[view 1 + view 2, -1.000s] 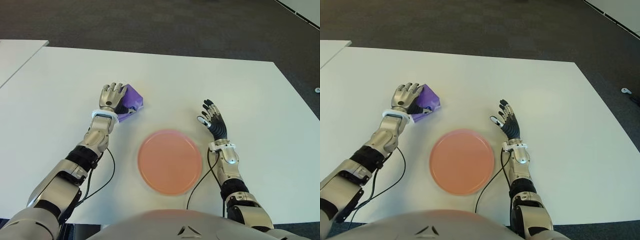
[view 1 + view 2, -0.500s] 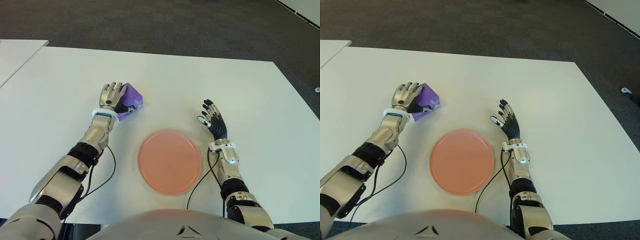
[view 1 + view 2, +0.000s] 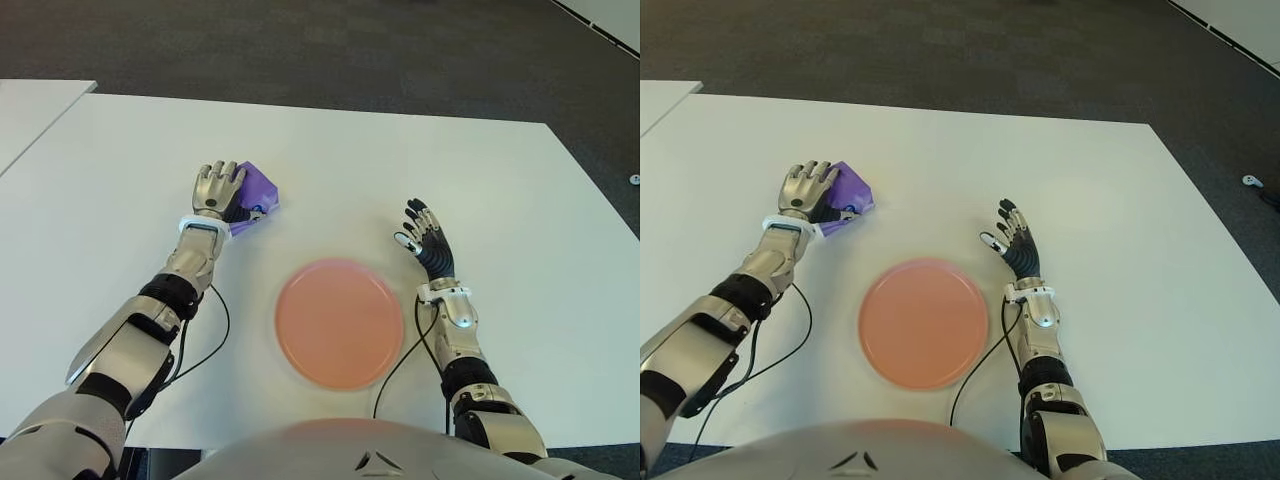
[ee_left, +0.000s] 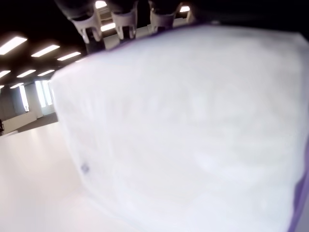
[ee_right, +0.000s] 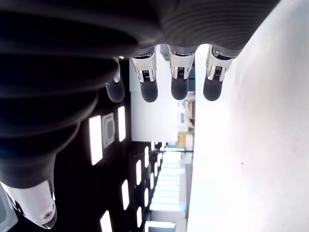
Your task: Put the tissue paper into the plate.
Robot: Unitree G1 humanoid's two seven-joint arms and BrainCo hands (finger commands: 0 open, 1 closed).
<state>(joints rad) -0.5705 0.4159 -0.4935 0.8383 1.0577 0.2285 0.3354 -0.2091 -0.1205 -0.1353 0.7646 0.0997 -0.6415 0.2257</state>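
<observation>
The tissue paper is a purple pack (image 3: 252, 189) lying on the white table (image 3: 420, 150), up and to the left of the plate. My left hand (image 3: 218, 188) covers the pack's left side, its fingers open. In the left wrist view the pack (image 4: 193, 130) fills almost the whole picture, with fingertips (image 4: 124, 21) at its far edge. The round pink plate (image 3: 340, 322) sits near the table's front edge, with nothing in it. My right hand (image 3: 425, 236) shows to the right of the plate, fingers (image 5: 178, 82) spread and holding nothing.
A second white table (image 3: 30, 110) stands at the far left across a narrow gap. Dark carpet (image 3: 330, 50) lies beyond the table's far edge. Black cables (image 3: 205, 350) trail from both forearms near the plate.
My left hand has slid slightly to the left and away from me, and the purple pack moved with it. The right hand and the plate have stayed put.
</observation>
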